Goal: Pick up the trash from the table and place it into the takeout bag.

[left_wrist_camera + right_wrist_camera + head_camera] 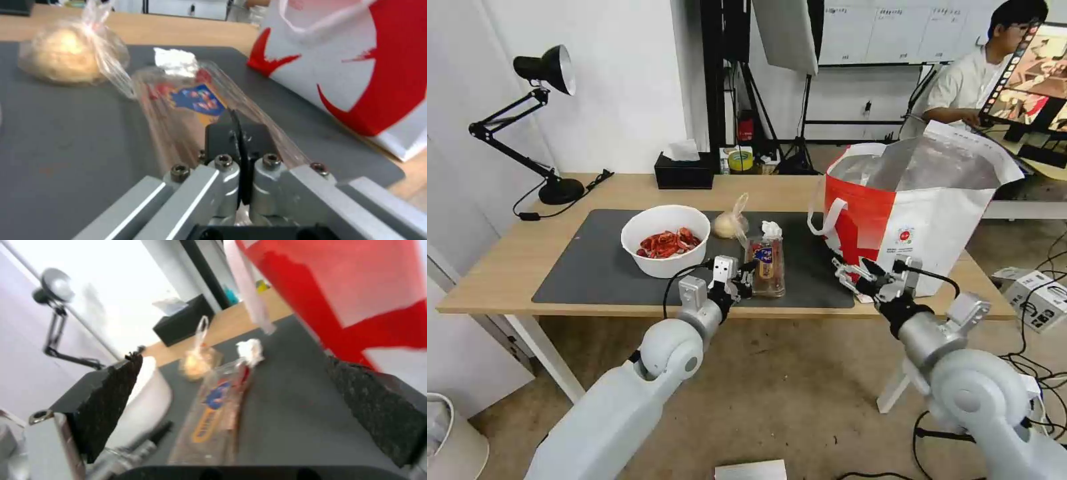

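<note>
The tray (766, 265) lies on the grey mat (594, 267), between the bowl (666, 239) and the takeout bag (924, 200), with its near end close to the mat's front edge. A blue and orange label is seen on its clear lid. In the left wrist view the tray's (195, 110) lid is seen beneath the pressed-together pads of the left gripper (240, 146); in the head view this gripper (746, 277) is seen at the tray's near left corner. A crumpled tissue (771, 229) rests at the tray's far end, touching it. Just beyond and to the left, the knotted bag (731, 221) with a beige lump sits on the mat, near the bowl's rim. Red crayfish shells (668, 243) are held in the white bowl.

The takeout bag stands upright on the right part of the table (507, 267), its mouth open and its foil lining exposed, a loop handle hanging on the side facing the tray. The right gripper (857, 273) is held in front of the bag's lower near corner, with its fingers (111, 400) spread wide; between them, in the right wrist view, the tray (218, 406) and tissue (250, 350) are seen.

A black tissue box (684, 170) and a desk lamp (540, 120) stand at the table's far side.
</note>
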Controlling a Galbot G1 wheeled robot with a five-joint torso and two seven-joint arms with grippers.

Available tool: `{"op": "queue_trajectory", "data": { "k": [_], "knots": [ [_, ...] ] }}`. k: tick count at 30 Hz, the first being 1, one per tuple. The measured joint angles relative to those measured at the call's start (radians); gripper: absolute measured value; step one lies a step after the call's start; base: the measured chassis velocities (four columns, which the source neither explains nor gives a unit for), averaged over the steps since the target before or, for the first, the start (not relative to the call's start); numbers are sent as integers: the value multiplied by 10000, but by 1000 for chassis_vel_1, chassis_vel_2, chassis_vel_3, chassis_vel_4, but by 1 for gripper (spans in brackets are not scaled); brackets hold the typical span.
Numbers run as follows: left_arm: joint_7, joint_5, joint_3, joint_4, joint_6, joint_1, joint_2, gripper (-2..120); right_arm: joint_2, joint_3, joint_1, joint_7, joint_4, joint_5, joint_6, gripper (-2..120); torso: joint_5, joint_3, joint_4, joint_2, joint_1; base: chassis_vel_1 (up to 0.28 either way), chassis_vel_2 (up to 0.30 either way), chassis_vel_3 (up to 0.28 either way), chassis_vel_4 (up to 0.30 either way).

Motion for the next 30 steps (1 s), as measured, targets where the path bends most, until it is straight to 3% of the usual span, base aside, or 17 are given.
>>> {"op": "queue_trajectory", "data": {
  "k": [17,30],
  "knots": [
    [-123,-10,502,501,-425,-256,-130,0,336,-1227,1880,1017,-1662,1949,-39,100,0,1,0,-1,0,0,0,0,0],
    [-379,12,528,801,-584,-443,-372,0,739,-2127,3044,1212,-2802,1942,-358,100,0,1,0,-1,1,0,0,0,0]
  ]
}}
